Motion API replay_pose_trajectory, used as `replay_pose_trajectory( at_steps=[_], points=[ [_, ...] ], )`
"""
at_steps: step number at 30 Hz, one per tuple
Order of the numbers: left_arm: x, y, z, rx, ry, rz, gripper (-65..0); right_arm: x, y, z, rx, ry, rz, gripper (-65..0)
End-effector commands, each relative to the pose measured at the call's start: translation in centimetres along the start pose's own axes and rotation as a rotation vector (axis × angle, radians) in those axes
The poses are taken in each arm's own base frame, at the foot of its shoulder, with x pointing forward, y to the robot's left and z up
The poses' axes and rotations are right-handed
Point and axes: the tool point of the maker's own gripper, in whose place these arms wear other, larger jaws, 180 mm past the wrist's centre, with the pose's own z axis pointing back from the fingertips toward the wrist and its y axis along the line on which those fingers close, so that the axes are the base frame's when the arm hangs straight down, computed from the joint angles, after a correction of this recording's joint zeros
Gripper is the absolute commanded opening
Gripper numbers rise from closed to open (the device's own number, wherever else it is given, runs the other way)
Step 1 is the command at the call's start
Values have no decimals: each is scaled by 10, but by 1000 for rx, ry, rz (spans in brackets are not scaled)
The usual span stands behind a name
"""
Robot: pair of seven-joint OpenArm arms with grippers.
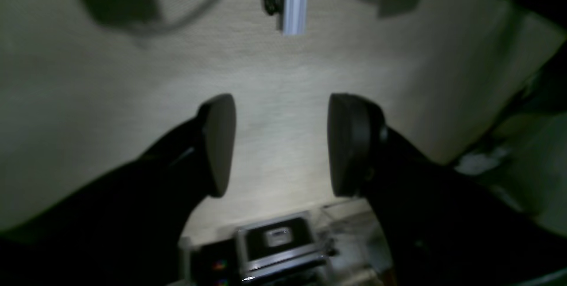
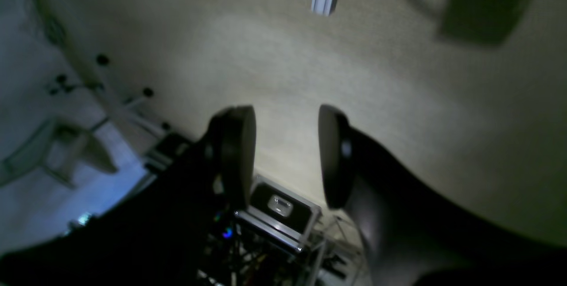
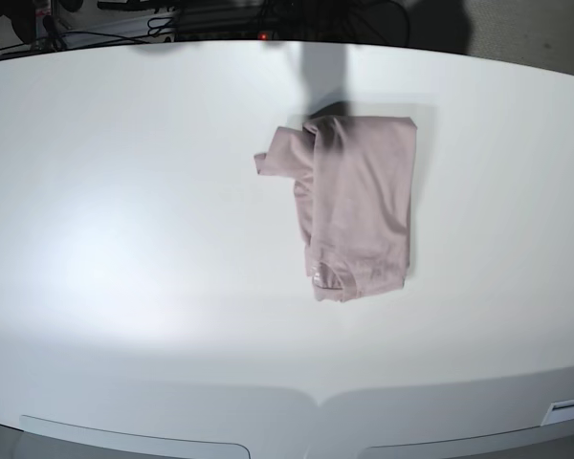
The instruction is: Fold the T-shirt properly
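The T-shirt [image 3: 356, 206] lies on the white worktop [image 3: 124, 239], a bit right of centre and toward the far edge in the base view. It's folded lengthwise into a narrow strip w/ a fairly straight right edge. One sleeve or flap sticks out at the upper left, and the near end is rumpled, w/ what looks like the neck rib showing there.

Left end effector [image 1: 281, 144]: open, nothing between the pads, and mostly pale textured surface beyond it. Right end effector [image 2: 287, 157]: also open and empty. Neither arm shows in the base view, so both are well away from the shirt; wrist cams seem to point away from the worktop, can't tell where exactly.

Progress, as I judge it: roughly halfway or a bit more. Side folds look done, approx. Left to do: tuck in the stray flap, smooth the bunched near end, prob. one more fold across to get a compact rectangle.
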Motion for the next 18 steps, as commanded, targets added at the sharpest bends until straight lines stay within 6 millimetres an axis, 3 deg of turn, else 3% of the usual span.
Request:
replay_pose_trajectory(
  at_steps=[1,4,8,11,15,18],
  points=[
    [-8,10,-3,6,8,29,-324,-3,-10,-8,-6,22,-5,-408],
    [3,17,-27,4,-4,111,-324,-9,-33,-40,-13,93,-50,-408],
    [23,35,-44,100,36,131,-324,7,-64,-56,-61,104,-63,-408],
    [41,38,-48,128,37,132,-324,17,-86,-47,-105,106,-59,-408],
    [66,33,-51,119,-5,109,-324,29,-124,-20,-177,58,-56,-408],
    [80,39,-50,159,-6,73,-324,47,-164,3,-328,-18,-98,-408]
  ],
)
